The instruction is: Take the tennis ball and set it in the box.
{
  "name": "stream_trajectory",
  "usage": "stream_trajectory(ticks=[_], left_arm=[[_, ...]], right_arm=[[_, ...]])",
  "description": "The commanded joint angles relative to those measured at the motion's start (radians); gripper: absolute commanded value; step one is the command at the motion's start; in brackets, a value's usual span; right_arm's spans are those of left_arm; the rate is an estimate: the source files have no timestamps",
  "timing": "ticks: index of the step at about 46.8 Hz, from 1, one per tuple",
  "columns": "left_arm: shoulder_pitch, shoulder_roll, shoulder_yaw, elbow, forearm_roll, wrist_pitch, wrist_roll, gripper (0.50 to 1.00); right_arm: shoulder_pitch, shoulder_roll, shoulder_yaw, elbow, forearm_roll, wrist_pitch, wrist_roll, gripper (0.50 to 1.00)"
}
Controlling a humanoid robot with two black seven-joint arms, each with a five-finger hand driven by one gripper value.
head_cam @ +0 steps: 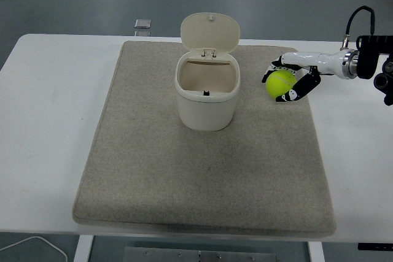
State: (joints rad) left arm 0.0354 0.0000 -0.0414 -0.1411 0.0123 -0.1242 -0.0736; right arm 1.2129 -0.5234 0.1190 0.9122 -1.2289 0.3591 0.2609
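The right hand (293,78), white-backed with black fingers, curls around the fuzzy yellow-green tennis ball (279,82) over the coarse beige mat (202,170) (right of the box). The cream plastic box (207,93), rounded and smooth, stands with its hinged lid (209,32) upright.

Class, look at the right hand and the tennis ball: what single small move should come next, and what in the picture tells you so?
Probably lift the tennis ball higher, to clear the open box's rim. The right hand grips the ball right of the box, whose lid stands open.
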Motion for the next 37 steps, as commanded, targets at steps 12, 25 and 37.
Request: stream_trajectory(ticks=[12,25,37], left_arm=[[0.0,0.0,0.0,0.0,0.0,0.0,0.0,0.996],[-0.002,0.0,0.0,0.0,0.0,0.0,0.0,0.996],[0.0,0.0,0.0,0.0,0.0,0.0,0.0,0.996]], right_arm=[[0.066,-0.122,0.057,0.08,0.111,0.106,0.004,0.5],[0.132,-0.158,0.059,0.198,0.169,0.152,0.001,0.5],[0.175,-0.076,0.057,0.206,0.172,0.156,0.001,0.5]])
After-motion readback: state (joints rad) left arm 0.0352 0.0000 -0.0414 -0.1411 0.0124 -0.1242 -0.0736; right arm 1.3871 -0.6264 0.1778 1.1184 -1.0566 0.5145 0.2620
